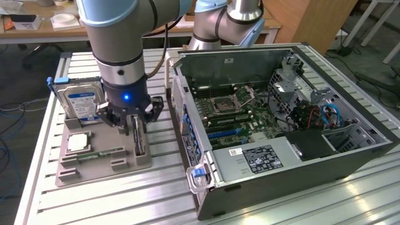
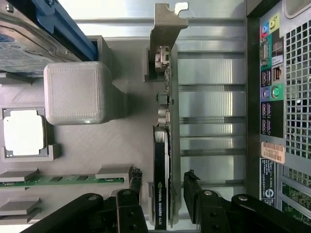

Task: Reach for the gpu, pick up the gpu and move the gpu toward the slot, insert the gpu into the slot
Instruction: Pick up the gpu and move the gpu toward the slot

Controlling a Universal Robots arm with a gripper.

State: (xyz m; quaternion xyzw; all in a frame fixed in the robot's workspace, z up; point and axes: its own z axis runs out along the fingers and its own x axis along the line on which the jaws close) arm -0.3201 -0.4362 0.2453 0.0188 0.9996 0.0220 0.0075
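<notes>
step: reaching the gpu (image 2: 163,145), no grip yet
jaws: wide, straddling it
gpu: on edge in grey holder tray (image 1: 109,138)
next: probably needs a square squeeze on both faces

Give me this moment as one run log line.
step: reach | gripper: jaws open either side of gpu, no grip yet | gpu: on edge in gray holder | slot: unfilled, in open case

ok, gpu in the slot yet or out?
Out. The gpu stands on edge in the grey holder beside the case; open jaws straddle it.
</notes>
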